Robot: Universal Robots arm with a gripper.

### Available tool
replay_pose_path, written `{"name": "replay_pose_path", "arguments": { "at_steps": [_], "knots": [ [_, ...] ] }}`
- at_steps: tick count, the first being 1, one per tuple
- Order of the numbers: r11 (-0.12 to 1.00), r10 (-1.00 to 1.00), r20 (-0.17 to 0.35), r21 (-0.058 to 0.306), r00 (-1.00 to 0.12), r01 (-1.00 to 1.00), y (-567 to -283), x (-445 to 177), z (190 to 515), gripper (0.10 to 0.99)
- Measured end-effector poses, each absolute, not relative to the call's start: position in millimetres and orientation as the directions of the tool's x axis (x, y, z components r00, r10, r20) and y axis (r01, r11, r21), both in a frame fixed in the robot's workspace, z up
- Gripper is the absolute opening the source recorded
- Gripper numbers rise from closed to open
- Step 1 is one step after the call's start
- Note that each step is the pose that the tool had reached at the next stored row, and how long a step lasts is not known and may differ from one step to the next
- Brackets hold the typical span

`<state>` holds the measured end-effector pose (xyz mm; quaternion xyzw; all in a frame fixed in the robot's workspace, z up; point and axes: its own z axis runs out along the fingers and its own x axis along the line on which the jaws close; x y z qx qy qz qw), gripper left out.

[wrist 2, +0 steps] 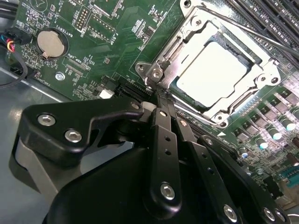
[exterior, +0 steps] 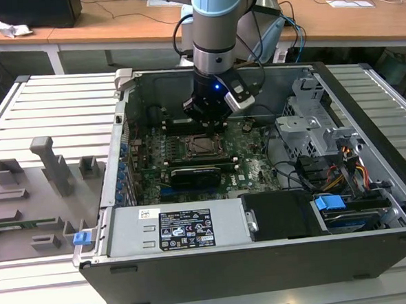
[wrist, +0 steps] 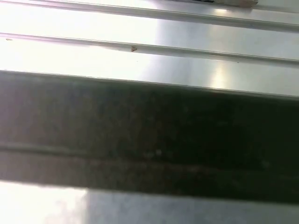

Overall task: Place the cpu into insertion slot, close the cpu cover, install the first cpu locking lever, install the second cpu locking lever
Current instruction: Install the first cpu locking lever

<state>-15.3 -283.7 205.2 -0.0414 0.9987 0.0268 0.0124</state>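
Already flat silvery cpu seated, metal cpu cover closed

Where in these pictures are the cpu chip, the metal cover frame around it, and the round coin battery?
cpu [wrist 2: 212, 70]: second wrist view, middle of its pale metal top.
cpu cover [wrist 2: 268, 77]: second wrist view, silver frame edge beside the chip.
coin battery [wrist 2: 49, 44]: second wrist view, centre of its round silver face.
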Motion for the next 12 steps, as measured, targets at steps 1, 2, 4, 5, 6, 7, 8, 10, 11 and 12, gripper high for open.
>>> {"name": "replay_pose_path", "arguments": {
  "at_steps": [1,2,4,5,6,7,8,10,11,12],
  "knots": [
    [0.995,-0.082,-0.027,0.052,-0.996,-0.083,-283.7,-15.4,204.9,0.106],
    [0.995,-0.082,-0.026,0.051,-0.996,-0.083,-283.8,-15.4,204.3,0.106],
    [0.995,-0.082,-0.026,0.048,-0.996,-0.083,-283.8,-15.5,203.5,0.106],
    [0.995,-0.082,-0.026,0.047,-0.996,-0.083,-283.8,-15.4,203.4,0.106],
    [0.995,-0.082,-0.026,0.046,-0.996,-0.083,-283.8,-15.4,203.3,0.106],
    [0.996,-0.082,-0.026,0.044,-0.996,-0.083,-283.8,-15.4,203.3,0.106],
    [0.996,-0.082,-0.026,0.043,-0.996,-0.083,-283.8,-15.4,203.3,0.106],
    [0.996,-0.082,-0.026,0.042,-0.996,-0.083,-283.8,-15.4,203.3,0.106],
    [0.996,-0.082,-0.026,0.042,-0.996,-0.083,-283.8,-15.4,203.3,0.106],
    [0.996,-0.082,-0.026,0.041,-0.996,-0.083,-283.7,-15.4,203.1,0.106]
  ]
}}
